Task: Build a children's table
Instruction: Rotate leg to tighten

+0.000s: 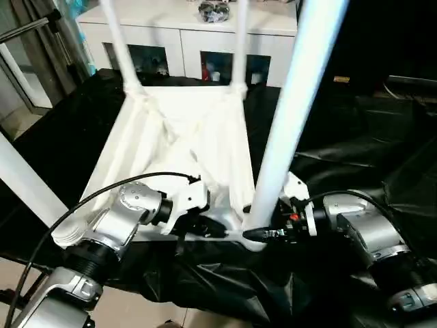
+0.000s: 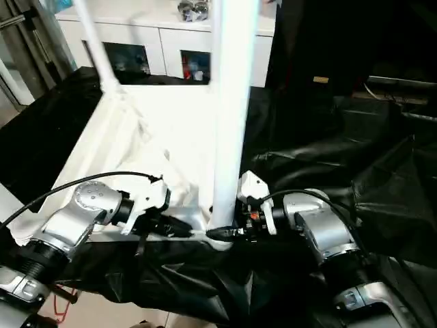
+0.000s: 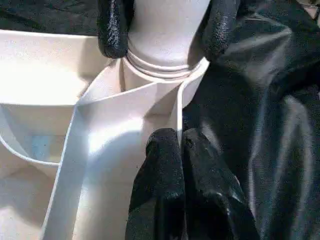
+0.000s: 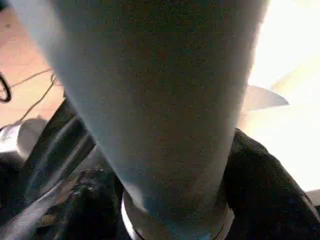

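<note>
Right gripper [image 1: 268, 232]: at the base of the near-right leg [image 1: 290, 109], one black finger on each side of the tube just above its socket; whether the pads press the tube or stand a hair off it, cannot tell
Left gripper [image 3: 177, 150]: fingers closed, pinching the thin near rim of the tabletop [image 1: 184, 130] between them close by the same corner
Step in hand, as I judge it: seating or checking that near-right leg in its corner socket [image 3: 162, 67]
Doing it well: keep the grip low, next to the socket, and the tube in line with the socket bore; push or twist along the tube, not across it; the closed left gripper on the rim should keep the top from sliding on the black sheet [image 1: 355, 137]
Risk: a sideways pull high on the leg would lever the corner up and shift the whole top
Tabletop: lies upside down, ribbed underside up, on the black sheet, in front of a white cabinet [image 1: 184, 34]
Near-right leg axis: long axis near vertical, foot end up and out of frame, leaning slightly to the right in the left eye view
Far legs: two, at the far-left [image 1: 119, 41] and far-right [image 1: 240, 41] corners, both upright
Fourth leg [image 1: 24, 181]: at the near-left corner, axis slanting up toward the left edge; its seating looks unsure
</note>
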